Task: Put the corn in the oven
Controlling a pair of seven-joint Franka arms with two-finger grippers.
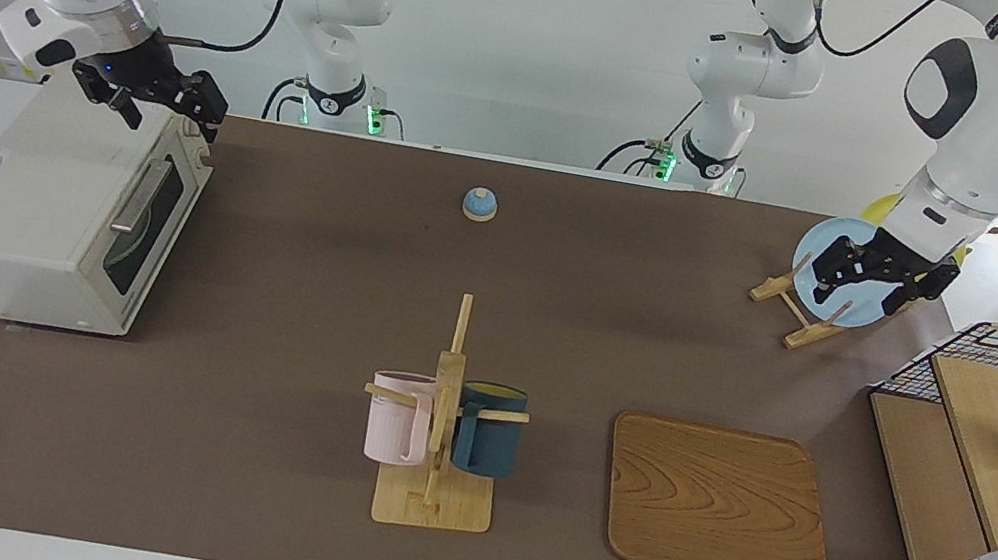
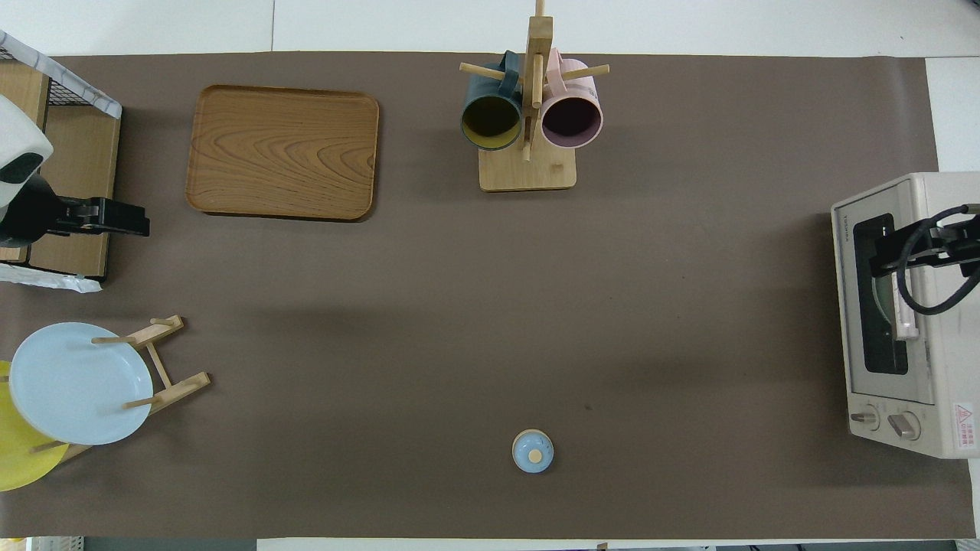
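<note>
The corn is not in view anywhere on the table. The cream-white oven (image 1: 34, 212) stands at the right arm's end of the table with its dark glass door (image 1: 149, 221) shut; it also shows in the overhead view (image 2: 930, 229). A round shape shows dimly through the glass. My right gripper (image 1: 166, 118) hangs open and empty over the oven's top front edge, and over the door in the overhead view (image 2: 877, 252). My left gripper (image 1: 867, 291) (image 2: 142, 218) is open and empty in the air at the left arm's end, above the plate rack and basket shelf.
A mug rack (image 1: 434, 472) holds a pink and a dark blue mug. A wooden tray (image 1: 716, 499) lies beside it. A small blue knobbed dome (image 1: 479, 204) sits near the robots. A blue plate (image 2: 76, 383) and a yellow plate (image 2: 15, 459) stand in a wooden rack. A wire-and-wood basket shelf (image 1: 987, 453) stands at the left arm's end.
</note>
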